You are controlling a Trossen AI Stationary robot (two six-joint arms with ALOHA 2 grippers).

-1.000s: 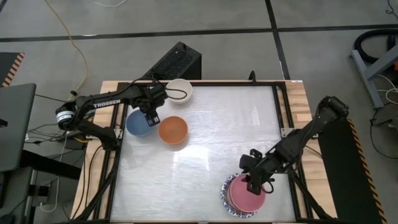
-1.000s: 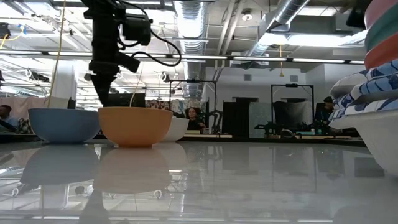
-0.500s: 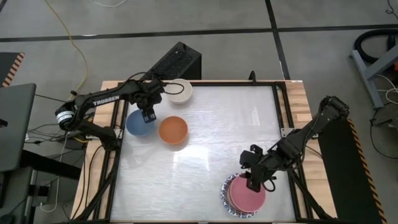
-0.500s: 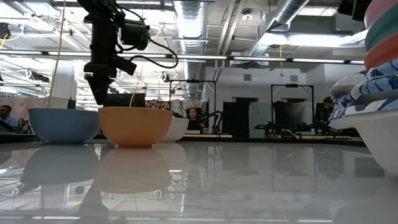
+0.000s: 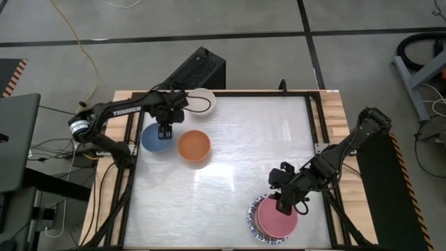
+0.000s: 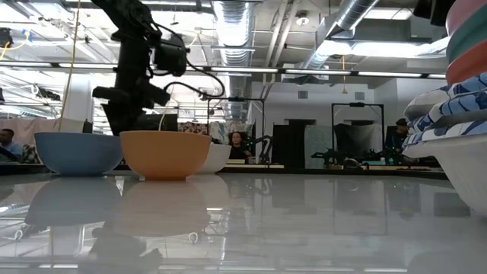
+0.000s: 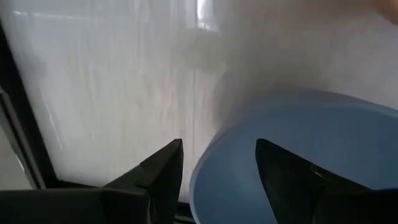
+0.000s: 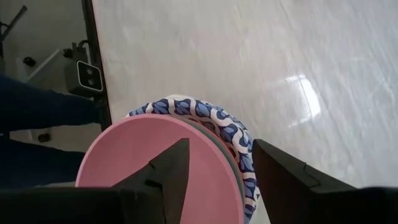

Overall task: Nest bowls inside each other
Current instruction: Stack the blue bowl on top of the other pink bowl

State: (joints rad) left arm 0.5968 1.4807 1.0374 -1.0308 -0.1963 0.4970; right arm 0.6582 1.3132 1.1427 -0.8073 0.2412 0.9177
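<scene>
A blue bowl (image 5: 153, 139) rests on its base at the table's far left, an orange bowl (image 5: 194, 146) beside it and a white bowl (image 5: 203, 102) at the far edge. My left gripper (image 5: 164, 133) points down over the blue bowl, open. One finger (image 7: 163, 172) stands outside the bowl's rim (image 7: 205, 167) and the other (image 7: 283, 177) over its hollow. A stack of nested bowls with a pink bowl (image 5: 277, 219) on top stands near the front right. My right gripper (image 8: 217, 168) hovers open above that stack's far rim.
Dark frame rails (image 5: 131, 174) run along the table's left and right sides. The middle of the white tabletop (image 5: 244, 139) lies bare between the two groups of bowls. A patterned blue-and-white rim (image 8: 214, 118) shows under the pink bowl.
My left gripper has shifted a little toward the table's left edge and gone down toward the blue bowl, rolling about its own axis. It stays open. The bowls have kept their places.
</scene>
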